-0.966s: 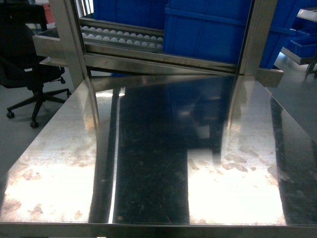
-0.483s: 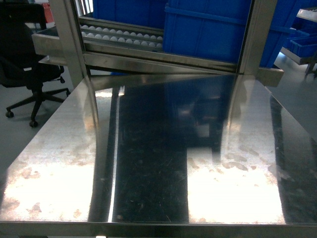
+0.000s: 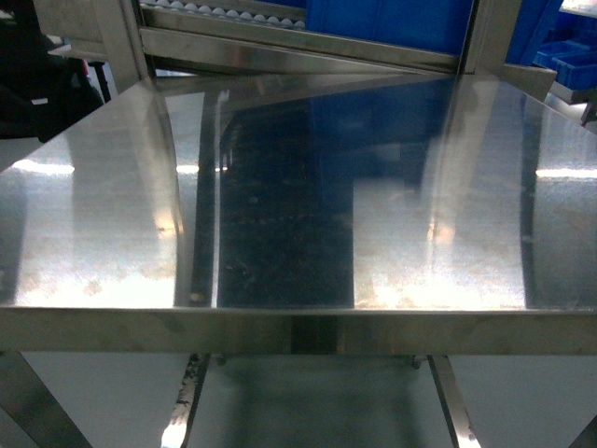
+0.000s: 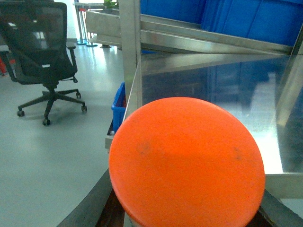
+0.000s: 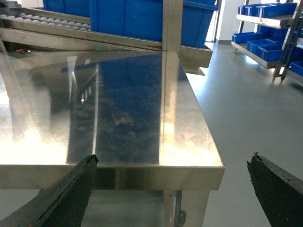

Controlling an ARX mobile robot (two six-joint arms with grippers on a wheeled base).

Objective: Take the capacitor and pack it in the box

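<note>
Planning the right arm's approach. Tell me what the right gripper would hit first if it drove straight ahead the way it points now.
Probably the steel table: the right gripper, fingers wide apart, faces its front edge and corner. Depth is unclear; slightly higher, it might pass over the tabletop.

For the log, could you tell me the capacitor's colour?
Bright orange capacitor; left wrist view.
</note>
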